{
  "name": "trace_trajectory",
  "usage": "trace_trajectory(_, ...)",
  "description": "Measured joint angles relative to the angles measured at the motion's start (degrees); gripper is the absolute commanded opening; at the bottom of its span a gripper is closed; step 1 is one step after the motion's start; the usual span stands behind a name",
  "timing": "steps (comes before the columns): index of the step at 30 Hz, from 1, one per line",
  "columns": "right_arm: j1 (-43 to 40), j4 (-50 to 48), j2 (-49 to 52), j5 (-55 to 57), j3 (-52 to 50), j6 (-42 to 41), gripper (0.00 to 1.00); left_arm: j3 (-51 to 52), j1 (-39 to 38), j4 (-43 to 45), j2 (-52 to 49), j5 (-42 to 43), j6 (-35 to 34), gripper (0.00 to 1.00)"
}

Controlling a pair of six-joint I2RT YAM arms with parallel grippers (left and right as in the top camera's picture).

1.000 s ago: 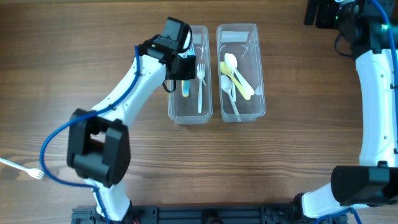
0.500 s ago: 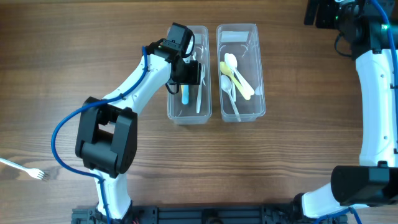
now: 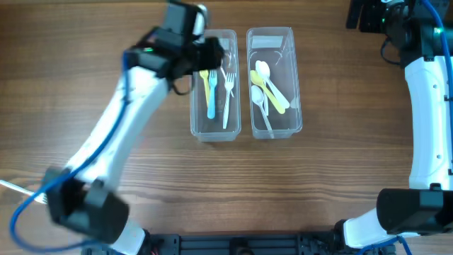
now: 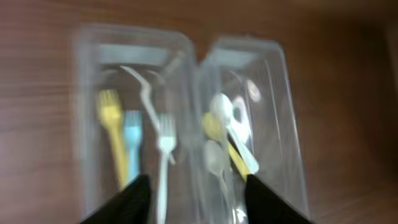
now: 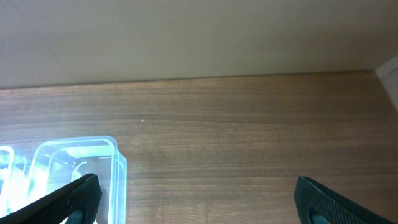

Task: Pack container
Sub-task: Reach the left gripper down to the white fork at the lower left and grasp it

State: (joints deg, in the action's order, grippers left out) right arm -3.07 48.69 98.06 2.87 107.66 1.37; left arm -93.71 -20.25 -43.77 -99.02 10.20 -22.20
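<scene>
My left pincer [image 4: 198,186] is spread, empty over the fork tub [image 3: 216,136]; I'm clear of its rim, and I'd next fetch the stray fork [image 3: 18,188].

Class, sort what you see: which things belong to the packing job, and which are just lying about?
Job: fork tub, spoon tub, forks, spoons, loose fork, left gripper.
Just there: table, right gripper.
</scene>
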Motion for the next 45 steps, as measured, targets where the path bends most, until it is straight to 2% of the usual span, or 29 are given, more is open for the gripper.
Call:
trace_trajectory(2, 0.0, 0.0, 0.0, 0.0, 0.0, 0.0, 1.00, -0.2, 3.1, -4.1, 4.1, -3.0, -1.3, 0.68)
trace_trajectory(6, 0.0, 0.0, 0.0, 0.0, 0.0, 0.0, 1.00, -0.5, 16.0, -20.9, 12.3, -11.4, -4.8, 1.00)
trace_trajectory(13, 0.0, 0.0, 0.0, 0.0, 0.0, 0.0, 1.00, -0.4, 38.2, -36.6, 17.9, -15.2, -8.4, 1.00)
trace_trajectory(17, 0.0, 0.1, 0.0, 0.0, 0.0, 0.0, 0.99, 3.1, 50.3, -38.6, 18.1, -15.8, -9.5, 1.00)
trace_trajectory(22, 0.0, 0.1, 0.0, 0.0, 0.0, 0.0, 1.00, 12.1, 60.5, -33.4, 18.3, -16.2, -9.3, 1.00)
trace_trajectory(25, 0.0, 0.1, 0.0, 0.0, 0.0, 0.0, 1.00, 20.5, 68.0, -26.6, 18.2, -16.4, -8.0, 0.99)
trace_trajectory(30, 0.0, 0.1, 0.0, 0.0, 0.0, 0.0, 0.99, 30.7, 76.2, -16.0, 18.2, -16.4, -4.1, 0.86)
trace_trajectory(35, 0.0, 0.1, 0.0, 0.0, 0.0, 0.0, 1.00, 36.6, 79.7, -8.4, 17.1, -16.7, 1.6, 0.87)
trace_trajectory(38, 0.0, 0.1, 0.0, 0.0, 0.0, 0.0, 1.00, 36.9, 81.0, -5.1, 14.5, -16.8, 5.9, 0.90)
trace_trajectory(45, 0.0, 0.1, 0.0, 0.0, 0.0, 0.0, 0.99, 36.9, 82.6, 0.5, 9.0, -16.8, 10.8, 0.88)
